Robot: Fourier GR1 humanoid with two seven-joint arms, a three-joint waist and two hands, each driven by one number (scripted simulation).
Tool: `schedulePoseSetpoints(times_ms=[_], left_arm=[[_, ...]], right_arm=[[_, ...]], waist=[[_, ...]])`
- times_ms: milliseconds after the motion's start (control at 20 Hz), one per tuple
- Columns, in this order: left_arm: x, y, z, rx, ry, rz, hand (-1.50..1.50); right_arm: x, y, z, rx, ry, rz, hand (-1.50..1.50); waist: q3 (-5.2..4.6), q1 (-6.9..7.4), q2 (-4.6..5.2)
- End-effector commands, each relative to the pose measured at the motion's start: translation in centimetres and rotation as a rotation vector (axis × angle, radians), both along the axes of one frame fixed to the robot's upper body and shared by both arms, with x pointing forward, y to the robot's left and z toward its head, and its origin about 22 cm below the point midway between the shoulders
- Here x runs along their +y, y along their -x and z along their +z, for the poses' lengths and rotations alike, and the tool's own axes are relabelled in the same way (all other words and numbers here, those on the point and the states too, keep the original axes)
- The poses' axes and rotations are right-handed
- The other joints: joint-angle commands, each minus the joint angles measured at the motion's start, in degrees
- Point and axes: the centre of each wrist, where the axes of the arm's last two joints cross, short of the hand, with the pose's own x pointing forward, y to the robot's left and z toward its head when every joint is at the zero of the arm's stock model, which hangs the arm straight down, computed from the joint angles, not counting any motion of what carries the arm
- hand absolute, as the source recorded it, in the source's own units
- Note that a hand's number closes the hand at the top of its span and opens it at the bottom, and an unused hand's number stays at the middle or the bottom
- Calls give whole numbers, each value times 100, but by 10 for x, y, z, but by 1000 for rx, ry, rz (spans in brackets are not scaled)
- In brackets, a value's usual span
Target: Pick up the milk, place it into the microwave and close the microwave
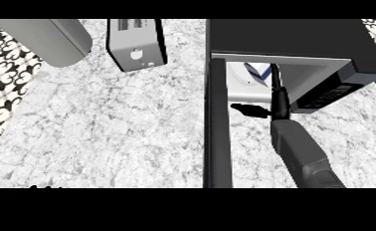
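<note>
Our right hand [274, 99] reaches into the mouth of the microwave [294, 38], the grey forearm rising from the lower edge of the head view and narrowing to the black hand at the cavity's threshold. We see the thumb jutting out to the left, over the counter just in front of the opening, while the fingers run straight on into the cavity; whether they are wrapped round anything or simply extended we cannot tell, because the microwave's roof hides their tips.

Just beyond the hand, a little to its left, sits the milk [255, 71], a white carton with a blue mark, already inside the cavity and apparently upright, though only a sliver shows. So it lies directly ahead of the right hand, touching or almost touching it.

Nearer us and to the left stands the microwave door [217, 125], swung fully open, its dark edge running toward us along the counter [110, 125]. We judge placement nearly done; the coming move turns on that door, which lies left of the right arm. Our left hand's fingertips just show at the lower left edge.

Farther left rest a toaster [137, 43] and a grey cylinder [51, 41].
</note>
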Motion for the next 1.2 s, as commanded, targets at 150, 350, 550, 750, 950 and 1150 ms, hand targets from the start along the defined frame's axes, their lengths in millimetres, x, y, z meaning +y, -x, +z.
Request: schedulePoseSetpoints(times_ms=[150,350,550,750,950,1150], left_arm=[[-1,1,-4,36,-8,13,-150],[-8,-6,-10,50,-33,-5,-150],[-21,-4,-8,68,-61,-65,-150],[-35,-3,-21,98,-60,-85,-150],[-22,-20,-10,92,-31,-111,-150],[-43,-21,-30,122,-79,-254,-150]], right_arm=[[-16,44,-36,0,-90,82,-150],[-18,68,-53,2,-169,118,-150],[-25,79,-57,52,-172,184,-150],[-57,122,-72,29,-165,142,-150],[-94,127,-55,22,-154,74,-150],[-94,158,-60,-5,-153,73,150]], waist=[[19,-182,-38],[13,-273,-65],[9,-306,-88],[5,-351,-98],[2,-379,-94],[2,-375,-93]])
